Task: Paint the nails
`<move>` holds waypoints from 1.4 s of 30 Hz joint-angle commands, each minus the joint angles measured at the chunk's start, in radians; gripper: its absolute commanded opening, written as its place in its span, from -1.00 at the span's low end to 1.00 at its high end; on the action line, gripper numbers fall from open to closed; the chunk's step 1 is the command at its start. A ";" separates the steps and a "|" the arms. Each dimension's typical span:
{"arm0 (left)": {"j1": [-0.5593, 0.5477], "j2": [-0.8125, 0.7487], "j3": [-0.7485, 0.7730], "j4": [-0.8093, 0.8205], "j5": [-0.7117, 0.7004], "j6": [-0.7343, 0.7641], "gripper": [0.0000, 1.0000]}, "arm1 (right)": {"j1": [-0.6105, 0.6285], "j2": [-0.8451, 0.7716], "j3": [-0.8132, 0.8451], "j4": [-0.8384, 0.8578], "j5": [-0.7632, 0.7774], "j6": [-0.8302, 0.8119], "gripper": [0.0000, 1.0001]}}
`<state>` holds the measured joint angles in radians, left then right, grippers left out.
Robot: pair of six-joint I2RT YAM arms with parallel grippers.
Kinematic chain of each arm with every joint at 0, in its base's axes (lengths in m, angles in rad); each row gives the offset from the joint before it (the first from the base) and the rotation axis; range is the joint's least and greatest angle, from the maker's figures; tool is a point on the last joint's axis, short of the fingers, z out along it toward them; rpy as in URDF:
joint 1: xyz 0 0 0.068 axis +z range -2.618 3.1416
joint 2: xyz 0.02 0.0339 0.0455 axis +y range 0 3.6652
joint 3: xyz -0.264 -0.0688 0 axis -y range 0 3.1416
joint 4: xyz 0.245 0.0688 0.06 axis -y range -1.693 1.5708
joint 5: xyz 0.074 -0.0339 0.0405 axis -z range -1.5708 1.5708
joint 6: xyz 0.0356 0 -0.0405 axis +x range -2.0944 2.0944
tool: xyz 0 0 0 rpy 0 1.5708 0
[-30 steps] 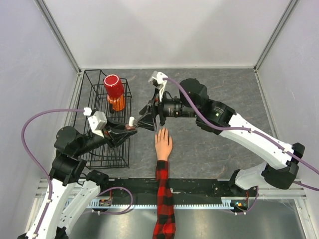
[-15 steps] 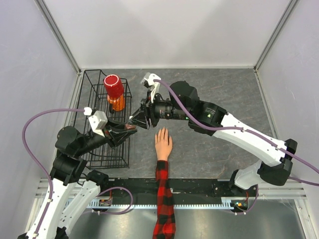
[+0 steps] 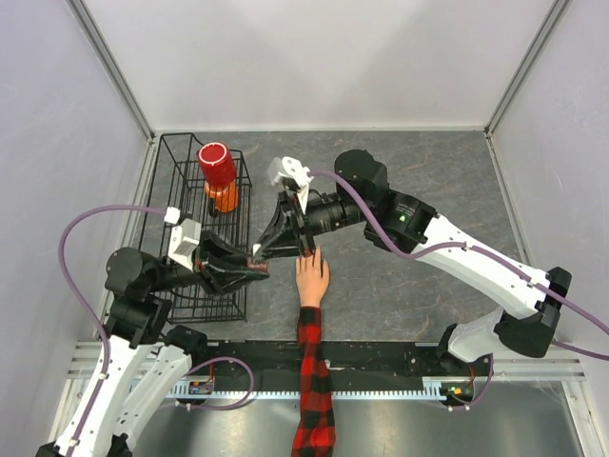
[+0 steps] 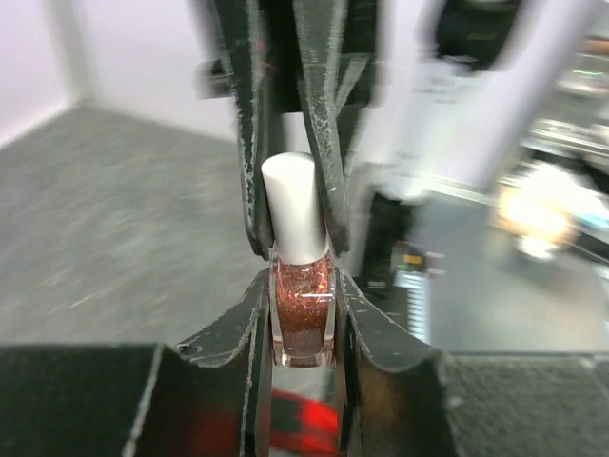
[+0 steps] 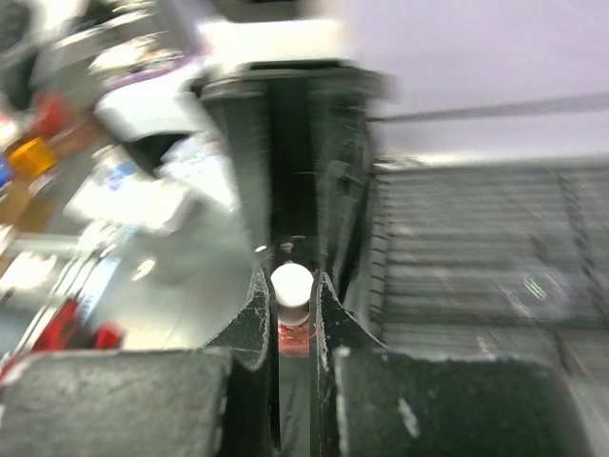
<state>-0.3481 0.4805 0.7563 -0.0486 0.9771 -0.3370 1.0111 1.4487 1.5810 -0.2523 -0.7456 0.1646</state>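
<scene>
The peach mannequin hand (image 3: pixel 311 278) with a plaid sleeve (image 3: pixel 311 381) lies palm down at the table's middle. Its nails at the fingertips are too small to make out. Just left of the fingers, my left gripper (image 3: pixel 255 272) is shut on a small bottle of red glitter nail polish (image 4: pixel 303 319). The left gripper (image 4: pixel 303 328) clamps the glass body. My right gripper (image 3: pixel 264 253) comes in from the right and is shut on the bottle's white cap (image 4: pixel 296 208). In the right wrist view, the right gripper (image 5: pixel 293 286) pinches the cap (image 5: pixel 292 283) between its fingers.
A black wire basket (image 3: pixel 181 286) stands at the left, behind my left gripper. It holds a red cup (image 3: pixel 218 164) and an orange object (image 3: pixel 225 198). Grey tabletop (image 3: pixel 409 286) extends to the right of the hand. Enclosure walls surround the table.
My right gripper has closed from open onto the white cap, sliding left and nearer. The left gripper has carried the bottle slightly toward the mannequin hand.
</scene>
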 commanded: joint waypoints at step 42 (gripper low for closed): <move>-0.008 0.007 0.107 -0.247 -0.284 0.263 -0.96 | 0.033 0.122 0.347 -0.407 0.443 0.104 0.12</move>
<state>-0.3603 0.4824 0.8242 -0.2966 0.6987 -0.1352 1.0191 1.5272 1.8381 -0.5373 -0.3424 0.3126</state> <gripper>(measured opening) 0.307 0.557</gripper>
